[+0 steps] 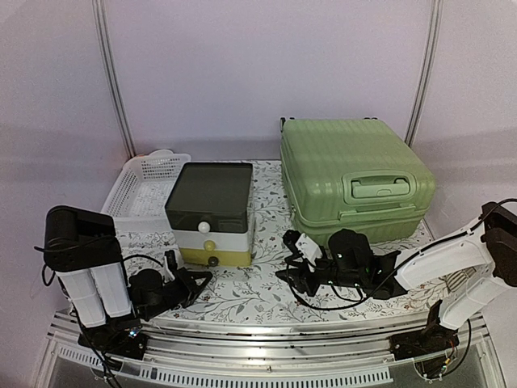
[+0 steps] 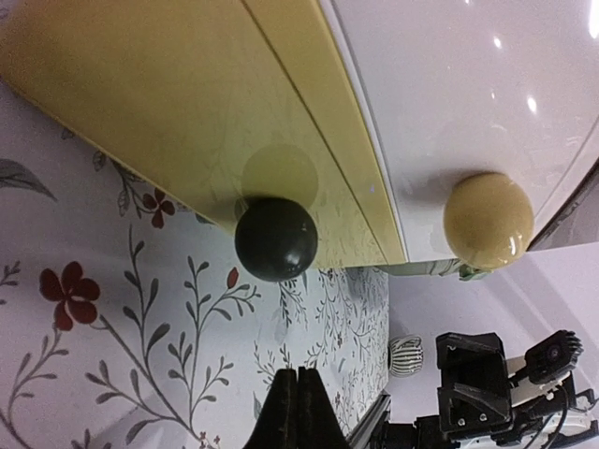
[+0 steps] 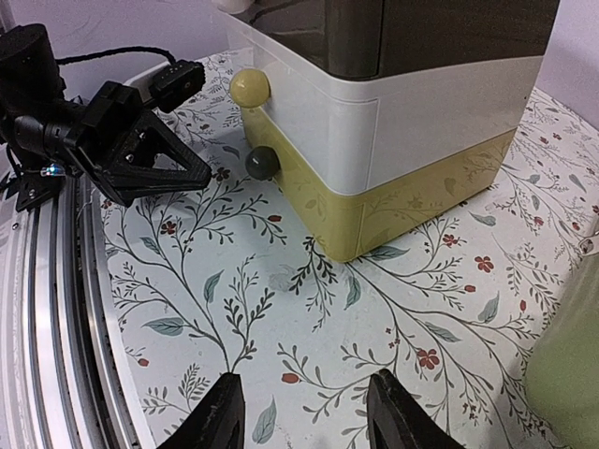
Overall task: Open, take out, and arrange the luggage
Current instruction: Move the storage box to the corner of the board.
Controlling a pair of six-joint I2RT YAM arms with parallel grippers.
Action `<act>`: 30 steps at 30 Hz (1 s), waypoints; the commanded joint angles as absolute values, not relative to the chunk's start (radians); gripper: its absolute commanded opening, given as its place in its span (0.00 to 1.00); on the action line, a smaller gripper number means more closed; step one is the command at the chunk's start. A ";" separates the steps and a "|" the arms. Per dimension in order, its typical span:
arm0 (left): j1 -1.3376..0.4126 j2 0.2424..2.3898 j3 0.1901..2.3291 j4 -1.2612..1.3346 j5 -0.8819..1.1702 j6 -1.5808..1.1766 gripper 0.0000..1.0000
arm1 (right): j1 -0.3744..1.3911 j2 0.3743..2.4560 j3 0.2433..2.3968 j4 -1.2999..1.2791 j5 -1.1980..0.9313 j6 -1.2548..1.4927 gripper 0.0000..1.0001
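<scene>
The luggage, a large light-green ribbed suitcase, lies closed at the back right of the table with its handle facing the front. A sliver of it shows at the right edge of the right wrist view. My right gripper hovers low over the floral cloth just left of the suitcase's front corner. It is open with nothing between its fingers. My left gripper sits low near the front left. Its fingers are pressed together on nothing, a little short of the black knob.
A dark-lidded white-and-yellow drawer box stands left of the suitcase, with a yellow knob above its black one. A white mesh basket sits behind it on the left. A metal rail runs along the table's near edge.
</scene>
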State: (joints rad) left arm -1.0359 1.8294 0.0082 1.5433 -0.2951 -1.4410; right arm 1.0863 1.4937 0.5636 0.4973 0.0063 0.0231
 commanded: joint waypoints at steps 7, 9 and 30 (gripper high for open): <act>-1.102 1.756 0.013 1.560 -0.440 -1.503 0.00 | 1.086 1.497 0.536 0.535 0.023 0.044 0.45; -1.101 1.758 0.026 1.539 -0.459 -1.509 0.00 | 1.087 1.496 0.533 0.538 0.024 0.045 0.45; -0.957 2.041 0.152 1.688 -0.400 -1.545 0.00 | 1.086 1.499 0.521 0.545 0.041 0.045 0.45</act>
State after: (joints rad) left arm -1.0039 1.9770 0.1070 1.5478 -0.4286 -1.5650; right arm 1.0863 1.4937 0.5293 0.5228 0.0246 0.0376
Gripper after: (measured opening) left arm 0.007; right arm 0.454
